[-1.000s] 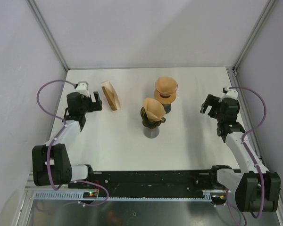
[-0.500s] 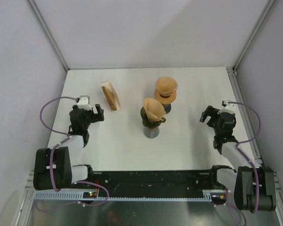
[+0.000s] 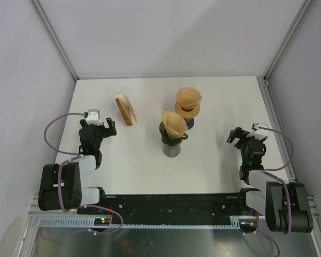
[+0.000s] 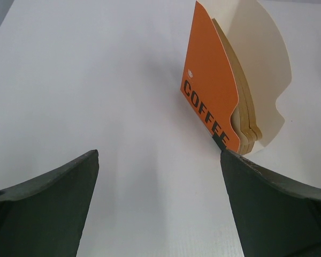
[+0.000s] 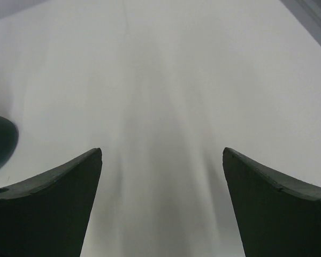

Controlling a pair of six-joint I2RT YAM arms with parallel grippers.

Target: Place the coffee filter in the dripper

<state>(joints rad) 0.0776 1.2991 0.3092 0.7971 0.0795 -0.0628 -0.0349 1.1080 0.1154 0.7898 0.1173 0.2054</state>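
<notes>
Left wrist cam: we've got the left gripper [image 4: 159, 155] wide open, empty, with the filter stack [image 4: 219, 101] upright ahead-right of it.

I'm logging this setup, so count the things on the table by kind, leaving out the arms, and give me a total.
Drippers: 2
Paper filters sitting in them: 2
Filter pack: 1
Total: 5

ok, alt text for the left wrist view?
A filter pack with an orange COFFEE front stands on the white table, ahead and to the right. The left gripper is open and empty, its dark fingers at the bottom corners.
</notes>
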